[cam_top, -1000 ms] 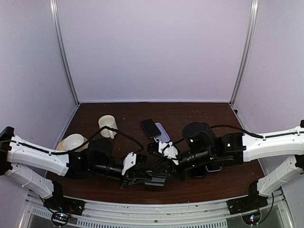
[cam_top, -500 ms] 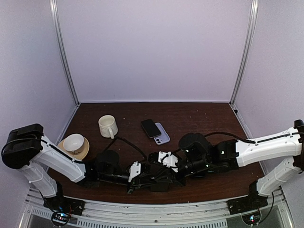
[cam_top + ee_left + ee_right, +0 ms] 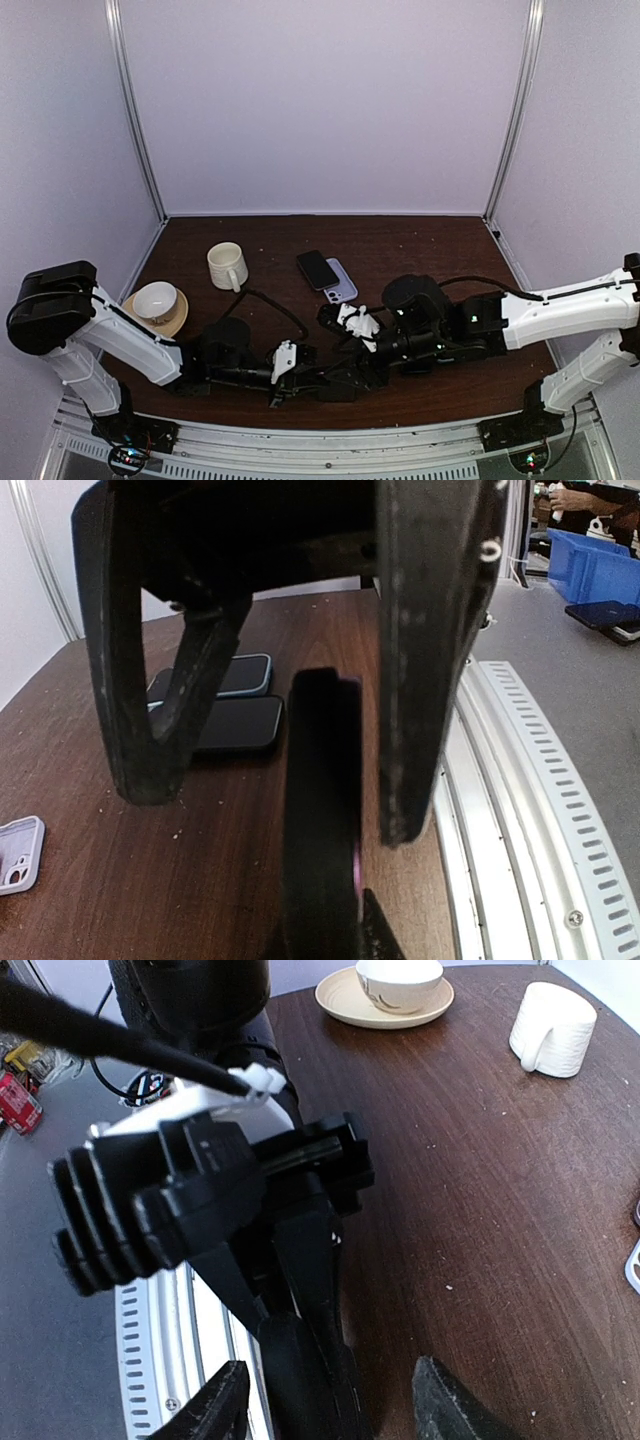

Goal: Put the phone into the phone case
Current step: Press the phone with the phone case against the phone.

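Observation:
My left gripper [image 3: 343, 385] lies low near the table's front edge, shut on a dark phone [image 3: 320, 810] held edge-on, with a purple glint along one side. My right gripper [image 3: 330, 1412] is open. Its two black fingers [image 3: 420, 680] straddle that phone [image 3: 300, 1380] without pinching it. Whether a case is on the held phone I cannot tell. Farther back a second dark phone [image 3: 317, 268] lies partly on a lilac phone case [image 3: 343, 287], which also shows as the lilac case [image 3: 15, 855] at the left wrist view's edge.
A cream mug [image 3: 227, 266] and a cup on a saucer [image 3: 156, 302] stand at the left. Two more dark phones [image 3: 240, 725] lie flat behind the grippers. The ribbed metal rail [image 3: 520, 810] runs along the table's front edge, close to both grippers.
My right gripper has opened and let go of the held phone. Both arms have sunk lower toward the table's front edge, and the left gripper keeps its grip.

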Controlling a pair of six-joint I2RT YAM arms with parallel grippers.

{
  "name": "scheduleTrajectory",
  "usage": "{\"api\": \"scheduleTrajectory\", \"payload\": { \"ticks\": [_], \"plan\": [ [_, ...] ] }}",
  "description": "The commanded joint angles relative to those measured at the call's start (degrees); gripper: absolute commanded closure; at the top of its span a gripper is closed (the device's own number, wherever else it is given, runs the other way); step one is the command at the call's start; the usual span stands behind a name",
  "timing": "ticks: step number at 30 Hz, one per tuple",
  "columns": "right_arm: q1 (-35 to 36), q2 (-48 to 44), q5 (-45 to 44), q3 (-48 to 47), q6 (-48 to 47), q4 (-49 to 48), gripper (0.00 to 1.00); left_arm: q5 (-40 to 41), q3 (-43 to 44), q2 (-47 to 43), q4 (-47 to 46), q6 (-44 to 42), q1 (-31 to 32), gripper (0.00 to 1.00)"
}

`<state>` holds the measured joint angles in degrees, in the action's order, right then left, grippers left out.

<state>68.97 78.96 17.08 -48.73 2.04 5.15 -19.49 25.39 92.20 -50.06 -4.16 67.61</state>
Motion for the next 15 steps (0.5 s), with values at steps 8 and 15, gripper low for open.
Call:
{"api": "scheduleTrajectory", "payload": {
  "ticks": [8, 15],
  "plan": [
    [-0.6, -4.8, -1.3, 5.8, 7.1, -3.9, 0.38, 4.5, 0.0, -1.8, -2.9, 3.4, 0.1, 1.00],
    [-1.3, -14.1, -5.1, 9.4, 6.3, -0.9, 0.33, 2.6, 3.1, -8.7, 5.3, 6.7, 0.1, 1.00]
  ]
}}
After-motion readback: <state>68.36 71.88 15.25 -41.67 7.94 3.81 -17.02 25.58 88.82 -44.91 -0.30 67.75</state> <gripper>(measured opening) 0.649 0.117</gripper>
